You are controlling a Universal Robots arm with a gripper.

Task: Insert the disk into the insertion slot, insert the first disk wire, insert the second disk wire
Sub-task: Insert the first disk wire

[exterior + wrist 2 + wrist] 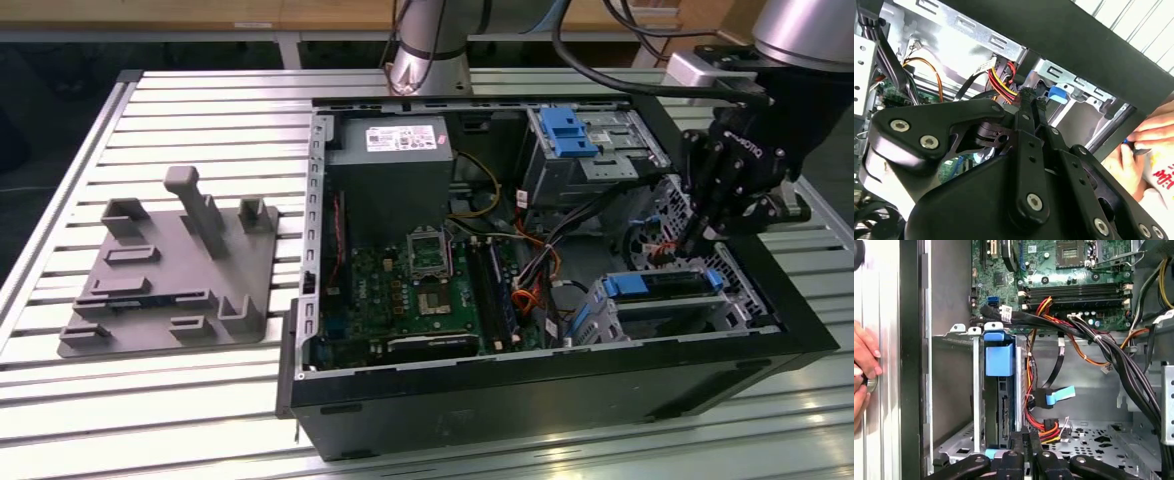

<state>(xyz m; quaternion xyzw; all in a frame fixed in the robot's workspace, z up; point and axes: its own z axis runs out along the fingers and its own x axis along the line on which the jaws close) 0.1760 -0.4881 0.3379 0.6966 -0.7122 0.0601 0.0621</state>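
1. Cables crowd the open computer case (534,380) on the slatted surface (174,400). In the first wrist view, a black wire bundle (1104,347) and red-and-yellow wires (1046,427) pass just beside the end effector (1027,442), and a person's hand (863,365) rests outside the case wall.
2. At the exterior view's right, the end effector's fingers are drawn narrow, nearly touching. The disk (667,295) sits in the insertion slot (599,316) just below them, lower right of the frame.
3. The disk body is grey, clipped in a bright blue carrier.
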